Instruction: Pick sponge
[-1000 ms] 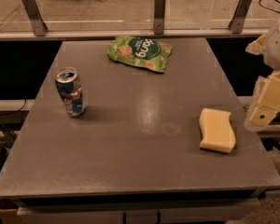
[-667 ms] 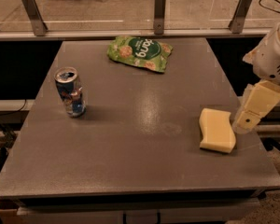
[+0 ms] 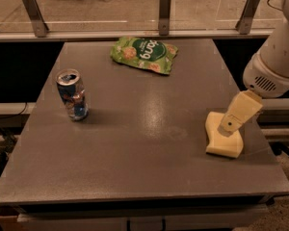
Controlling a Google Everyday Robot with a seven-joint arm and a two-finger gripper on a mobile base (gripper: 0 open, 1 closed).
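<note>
Presently we log five items on one tabletop, dark grey and matte, with positions read as clock hours from its centre.

Item 1, sponge: pale yellow, thick foam block with curved sides. We find it lying flat at about 4 o'clock, close to the right edge and well apart from the other goods.

Item 2, gripper: cream-yellow and angular. It slants down from about 2 o'clock, and its tip sits over the upper right part of the sponge. It is open, but we cannot tell whether it touches the foam or merely hangs above it. We see nothing lifted off the surface.

Item 3, arm: a white rounded housing with a vent grille. It sits beyond the right edge at about 3 o'clock and carries the gripper.

Item 4, can: blue and red print, silver top. It stands upright at about 9 o'clock, near the left edge.

Item 5, snack bag: green and crinkled. It lies flat at about 12 o'clock, near the far edge.

Fixtures, noted for completeness: a rail with metal posts runs behind the far edge.
</note>
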